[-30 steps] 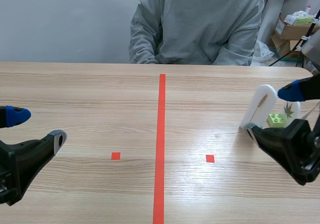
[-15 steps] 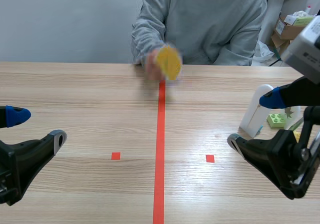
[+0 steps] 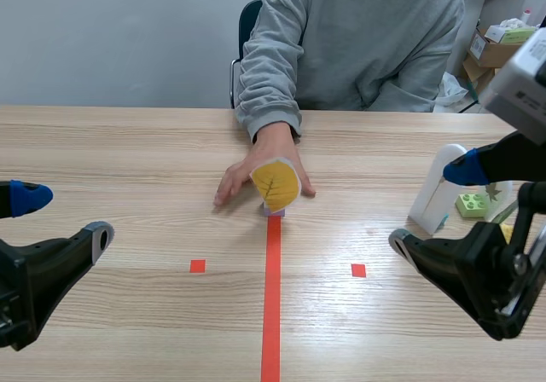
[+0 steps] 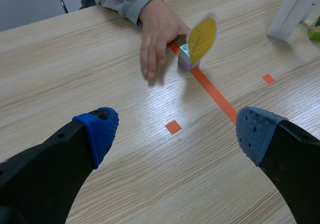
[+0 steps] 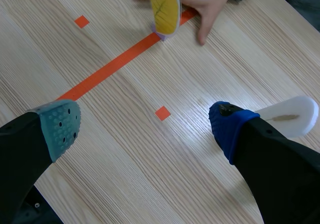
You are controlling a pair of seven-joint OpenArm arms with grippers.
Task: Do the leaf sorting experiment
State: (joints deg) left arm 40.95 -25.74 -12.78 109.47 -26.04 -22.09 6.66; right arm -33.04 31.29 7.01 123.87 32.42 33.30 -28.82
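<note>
Nearest the robot, low over the pale wooden table (image 3: 136, 152), the left gripper (image 3: 66, 217) and the right gripper (image 3: 431, 205) hang with fingers spread wide, holding nothing. Farther out, on the orange-red centre line (image 3: 271, 314), a yellow oval leaf card (image 3: 275, 183) stands upright in a small lilac block (image 3: 274, 212). A person's hand (image 3: 260, 162) lies right behind it. A white arched card (image 3: 437, 186) stands at the right.
</note>
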